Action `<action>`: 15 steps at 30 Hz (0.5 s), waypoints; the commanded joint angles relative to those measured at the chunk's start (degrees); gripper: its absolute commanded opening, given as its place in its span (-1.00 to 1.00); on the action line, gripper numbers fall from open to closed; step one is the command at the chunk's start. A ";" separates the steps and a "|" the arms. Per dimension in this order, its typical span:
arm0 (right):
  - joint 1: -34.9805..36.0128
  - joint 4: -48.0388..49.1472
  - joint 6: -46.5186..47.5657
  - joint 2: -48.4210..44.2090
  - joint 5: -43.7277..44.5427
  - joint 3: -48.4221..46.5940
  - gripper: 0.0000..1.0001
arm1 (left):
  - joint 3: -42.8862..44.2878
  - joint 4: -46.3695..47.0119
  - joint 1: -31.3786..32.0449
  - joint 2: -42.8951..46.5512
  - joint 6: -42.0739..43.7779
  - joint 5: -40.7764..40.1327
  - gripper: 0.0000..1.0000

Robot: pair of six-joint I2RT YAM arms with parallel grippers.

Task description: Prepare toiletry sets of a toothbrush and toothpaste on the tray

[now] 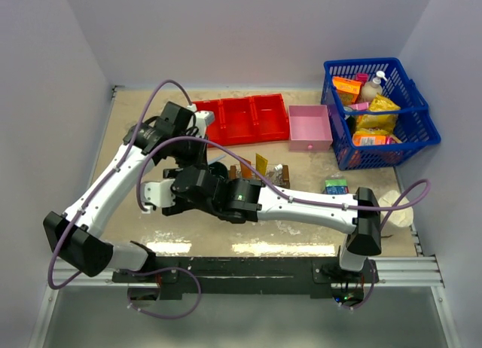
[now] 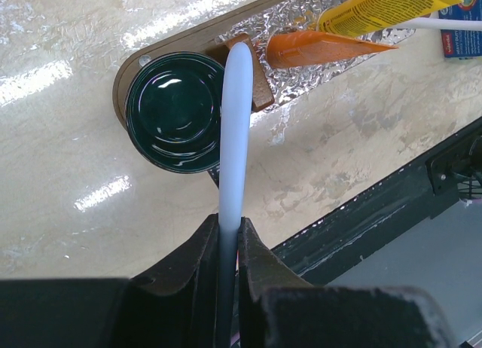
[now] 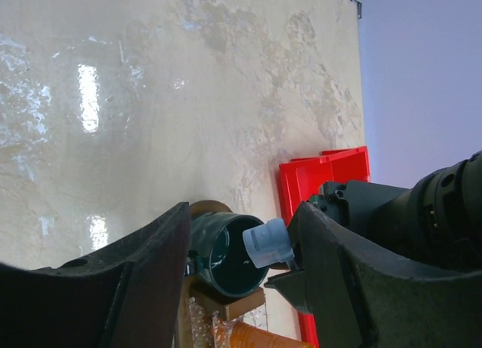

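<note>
Currently: left tool (image 2: 228,226) clenched on one end of the toothbrush (image 2: 235,137), whose free end hangs straight ahead over the green cup (image 2: 169,122) standing on the tray (image 2: 120,92). Toothpaste (image 2: 316,48) lies ahead-right, past the cup. Right tool (image 3: 241,227) released, fingers spread high above the table. My worries:
- The end-pinched stick pivots, clips the rim and tips the cup.
- The two tools clash, being so close together.
</note>
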State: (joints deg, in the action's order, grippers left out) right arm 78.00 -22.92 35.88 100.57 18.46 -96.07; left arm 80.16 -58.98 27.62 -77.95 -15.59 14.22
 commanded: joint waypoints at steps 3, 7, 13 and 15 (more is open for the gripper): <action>0.14 3.84 2.09 -2.05 3.95 1.50 0.16 | 2.54 -0.35 1.04 1.84 0.83 -0.95 -1.00; 0.05 4.46 2.88 -1.87 5.27 2.29 0.06 | 2.63 -0.52 1.30 2.02 1.00 -0.95 -1.00; 0.14 5.51 3.67 -1.78 7.38 2.56 -0.02 | 2.46 -0.52 1.65 2.10 1.09 -1.21 -1.00; -0.04 5.78 3.93 -1.61 8.52 2.73 -0.04 | 2.63 -0.70 1.74 2.19 1.18 -1.21 -1.00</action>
State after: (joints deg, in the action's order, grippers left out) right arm 78.17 -20.18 38.44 100.53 23.07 -93.54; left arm 80.18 -58.89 28.93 -77.95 -15.40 13.02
